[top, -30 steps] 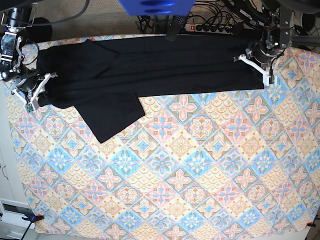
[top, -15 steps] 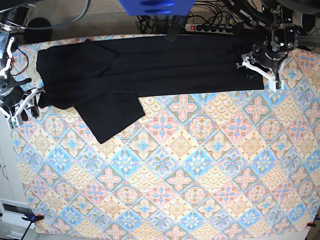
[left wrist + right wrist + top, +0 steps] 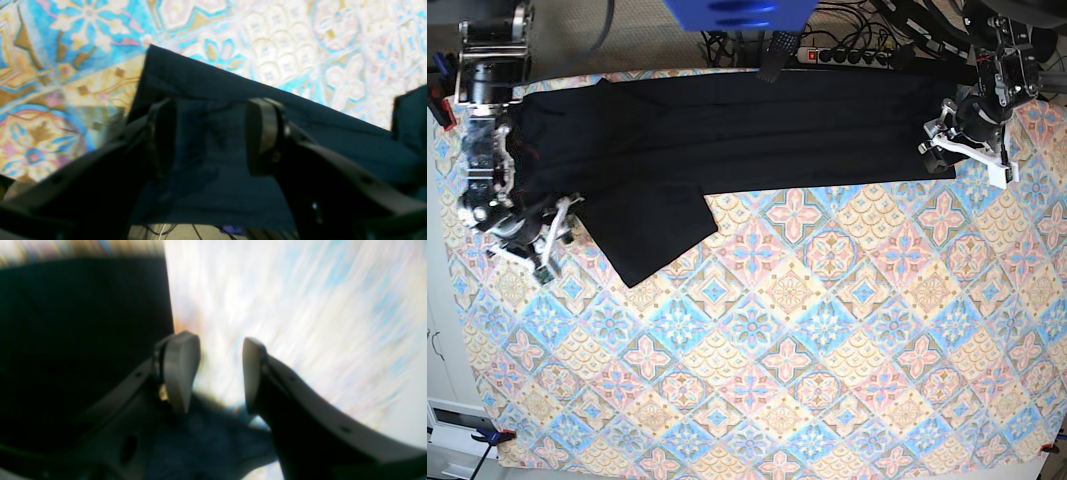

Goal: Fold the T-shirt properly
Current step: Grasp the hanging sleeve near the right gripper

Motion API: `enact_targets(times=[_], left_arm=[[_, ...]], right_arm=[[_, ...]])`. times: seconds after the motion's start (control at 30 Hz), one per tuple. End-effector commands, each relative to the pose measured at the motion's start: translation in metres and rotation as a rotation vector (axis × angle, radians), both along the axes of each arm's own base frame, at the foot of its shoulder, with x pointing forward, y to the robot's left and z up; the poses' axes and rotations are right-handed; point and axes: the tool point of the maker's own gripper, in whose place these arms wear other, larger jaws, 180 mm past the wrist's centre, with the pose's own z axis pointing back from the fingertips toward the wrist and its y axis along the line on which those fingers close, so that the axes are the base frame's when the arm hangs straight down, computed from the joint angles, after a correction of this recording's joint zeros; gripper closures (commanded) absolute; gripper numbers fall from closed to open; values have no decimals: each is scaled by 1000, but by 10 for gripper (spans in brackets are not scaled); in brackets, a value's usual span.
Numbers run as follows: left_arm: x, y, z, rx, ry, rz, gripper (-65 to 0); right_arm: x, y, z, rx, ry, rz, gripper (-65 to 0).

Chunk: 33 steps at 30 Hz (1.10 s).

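Overhead, whole T-shirt [image 3: 727, 135] along patterned cloth [image 3: 827, 350]; wrist views alone: left gripper [image 3: 210, 133] and right gripper [image 3: 220, 370] parted, empty.

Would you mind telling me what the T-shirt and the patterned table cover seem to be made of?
T-shirt: soft black cloth with a matte finish, probably a cotton-like knit. It lies limp and flat with faint creases, shows no shine, and has a stitched hem in the left wrist view.

Table cover: looks like printed fabric or coated cloth in a colourful tile pattern. It lies smooth with little glare, so which of the two is unclear.
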Motion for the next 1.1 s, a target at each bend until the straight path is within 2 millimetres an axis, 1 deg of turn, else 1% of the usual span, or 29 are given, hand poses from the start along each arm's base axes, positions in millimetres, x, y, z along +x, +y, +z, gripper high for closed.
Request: enact_targets(times=[0.0,0.03,0.1,0.23,0.3,0.37,0.4,0.47,0.5,0.6,0.67,0.7,0.87,1.07], left_arm=[[5,3,9,8,-29,-5,-327],[5,3,9,9,-31,-6,-327],[5,3,9,9,-31,-6,-327],[5,2,9,6,-31,-5,-327],[5,2,9,6,-31,-5,-327],[5,2,9,6,-31,-5,-326],[5,2,9,6,-31,-5,-326],[5,2,9,6,-31,-5,-326],[5,2,9,6,-31,-5,-326],[5,2,9,6,-31,-5,-326],[5,2,9,7,-31,-5,-325],[5,2,9,7,-31,-5,-325],[5,2,9,7,-31,-5,-324],[5,2,9,7,-31,-5,-324]], right_arm=[[28,13,22,38,-96,24,-245],[29,20,15,46,-78,31,-245],[29,28,5,60,-48,36,-245],[25,34,-13,91,-19,43,-245],[20,40,-25,117,1,42,-245],[13,52,-41,162,32,25,-245],[18,56,-41,179,27,19,-245],[35,59,-34,199,-5,15,-245],[38,59,-34,205,-7,10,-245],[35,56,-43,214,19,-8,-245],[30,61,-51,230,42,-16,-245],[28,61,-54,232,50,-20,-245],[31,63,-54,252,27,-23,-245],[33,61,-52,254,20,-33,-245]])
